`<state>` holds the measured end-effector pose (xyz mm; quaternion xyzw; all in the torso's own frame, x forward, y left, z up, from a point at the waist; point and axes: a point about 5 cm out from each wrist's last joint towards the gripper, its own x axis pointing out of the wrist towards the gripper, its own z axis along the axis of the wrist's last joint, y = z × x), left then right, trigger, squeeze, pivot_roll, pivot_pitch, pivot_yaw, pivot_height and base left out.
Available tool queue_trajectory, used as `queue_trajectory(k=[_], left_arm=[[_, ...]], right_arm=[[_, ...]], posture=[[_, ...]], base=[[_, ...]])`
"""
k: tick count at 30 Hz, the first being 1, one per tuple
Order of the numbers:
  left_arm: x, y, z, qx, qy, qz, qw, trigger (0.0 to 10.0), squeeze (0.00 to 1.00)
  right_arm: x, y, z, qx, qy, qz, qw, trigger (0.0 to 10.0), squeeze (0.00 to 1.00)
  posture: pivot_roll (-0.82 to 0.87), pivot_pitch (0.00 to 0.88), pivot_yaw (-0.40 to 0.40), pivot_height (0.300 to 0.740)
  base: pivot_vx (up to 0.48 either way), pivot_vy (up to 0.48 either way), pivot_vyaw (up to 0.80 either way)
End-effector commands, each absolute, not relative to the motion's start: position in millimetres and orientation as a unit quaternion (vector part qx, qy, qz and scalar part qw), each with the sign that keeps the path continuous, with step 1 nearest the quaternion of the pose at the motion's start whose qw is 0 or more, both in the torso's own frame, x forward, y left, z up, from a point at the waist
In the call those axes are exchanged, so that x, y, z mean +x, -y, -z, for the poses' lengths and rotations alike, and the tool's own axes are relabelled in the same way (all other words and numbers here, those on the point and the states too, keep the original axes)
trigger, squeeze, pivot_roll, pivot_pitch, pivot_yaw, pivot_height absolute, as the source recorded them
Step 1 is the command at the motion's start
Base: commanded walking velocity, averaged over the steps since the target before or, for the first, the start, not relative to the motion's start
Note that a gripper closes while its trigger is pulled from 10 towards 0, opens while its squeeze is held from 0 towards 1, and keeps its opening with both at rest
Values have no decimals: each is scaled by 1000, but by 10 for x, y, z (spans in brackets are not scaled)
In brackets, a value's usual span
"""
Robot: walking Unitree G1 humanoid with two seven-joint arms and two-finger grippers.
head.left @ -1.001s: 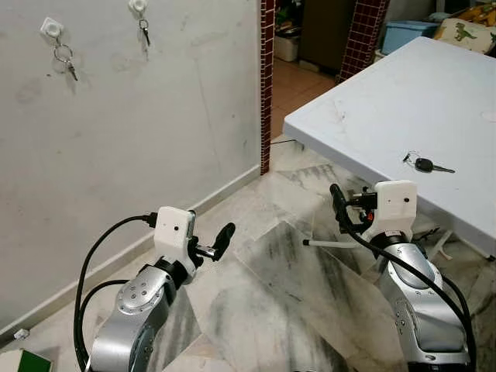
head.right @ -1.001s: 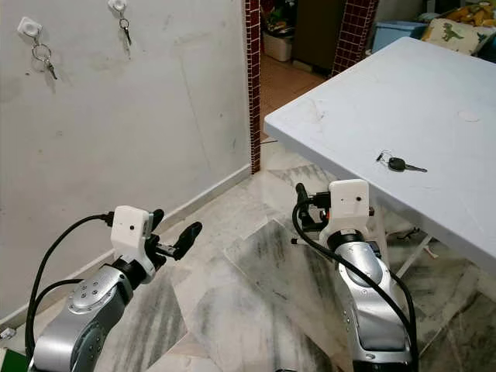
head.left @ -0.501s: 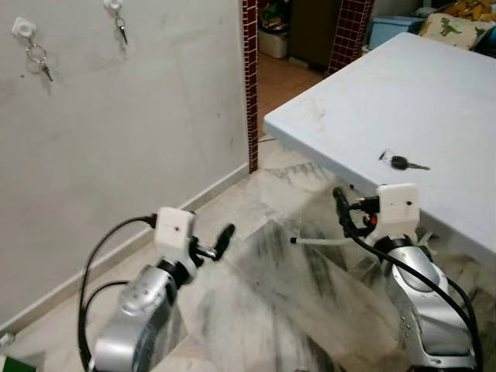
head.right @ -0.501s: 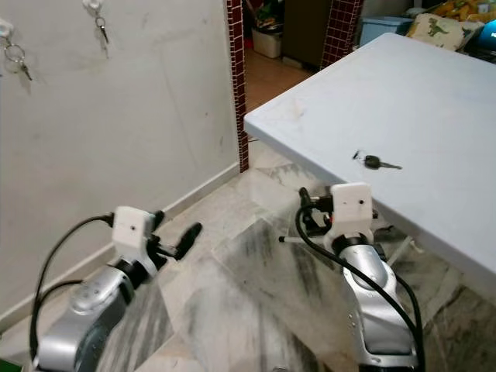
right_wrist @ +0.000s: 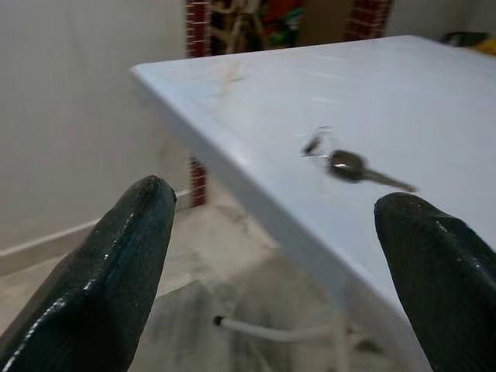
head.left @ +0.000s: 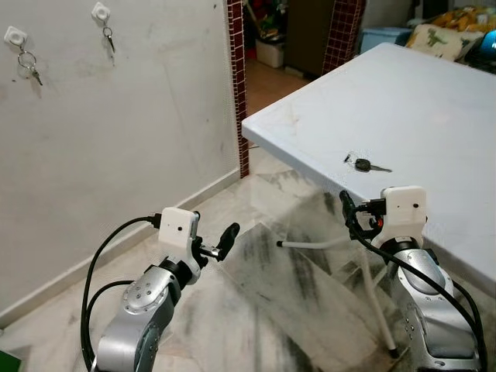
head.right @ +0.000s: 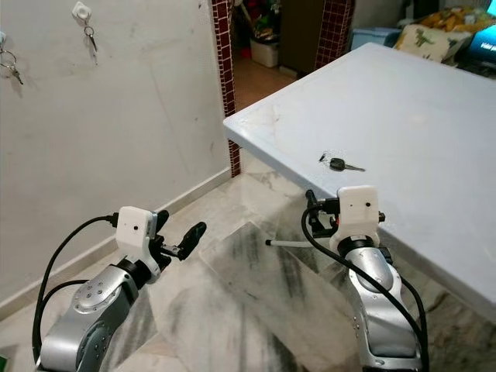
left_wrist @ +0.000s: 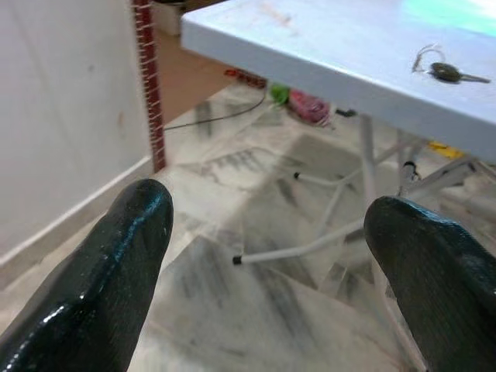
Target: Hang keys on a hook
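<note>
Ahead of the wide-open right pincer (right_wrist: 275,256), apart, the key (right_wrist: 349,165) lies on the table (right_wrist: 434,116).

You see a key (head.right: 338,164) lying on the white counter (head.right: 434,116) near its edge. Your right gripper (head.right: 311,211) sits just above that edge. Two hooks (head.right: 80,11) on the wall hold keys.

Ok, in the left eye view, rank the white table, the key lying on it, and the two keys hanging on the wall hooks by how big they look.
1. White table, by far.
2. Key on the table.
3. Wall keys: the ringed one and the other look alike, and they are farther from the camera, so no firm ranking.
</note>
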<state>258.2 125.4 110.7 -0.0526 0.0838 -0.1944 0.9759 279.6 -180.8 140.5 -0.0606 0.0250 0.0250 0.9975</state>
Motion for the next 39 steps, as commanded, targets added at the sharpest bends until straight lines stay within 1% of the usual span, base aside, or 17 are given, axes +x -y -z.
queue_trajectory(k=[1,4,6,12,23,39], left_arm=[[2589,-1317,-1124,-51,-80,183,979,10000,0],[2600,-1331,-1156,-54,-73,184,979,10000,0],[2611,-1354,-1175,-55,-69,184,979,10000,0],[2609,-1371,-1181,-57,-66,186,979,10000,0],[2592,-1320,-1180,-59,-63,201,976,10000,0],[2563,-1318,-1165,-57,-68,206,974,10000,0]], right_arm=[[2804,1794,-1416,-61,-25,-28,997,10000,0],[2808,1793,-1416,-60,-25,-29,997,10000,0],[2831,1782,-1418,-46,-27,-27,998,10000,0],[2838,1763,-1423,-50,-24,-31,998,10000,0],[2837,1757,-1425,-54,-23,-33,998,10000,0],[2828,1752,-1404,-55,-29,-29,998,10000,0]], posture=[[-6,90,53,740],[-6,90,53,740],[2,85,50,740],[5,84,48,740],[1,86,48,740],[4,92,48,740]], base=[[0,0,0],[0,0,0],[0,0,0],[85,0,0],[360,0,0],[399,0,0]])
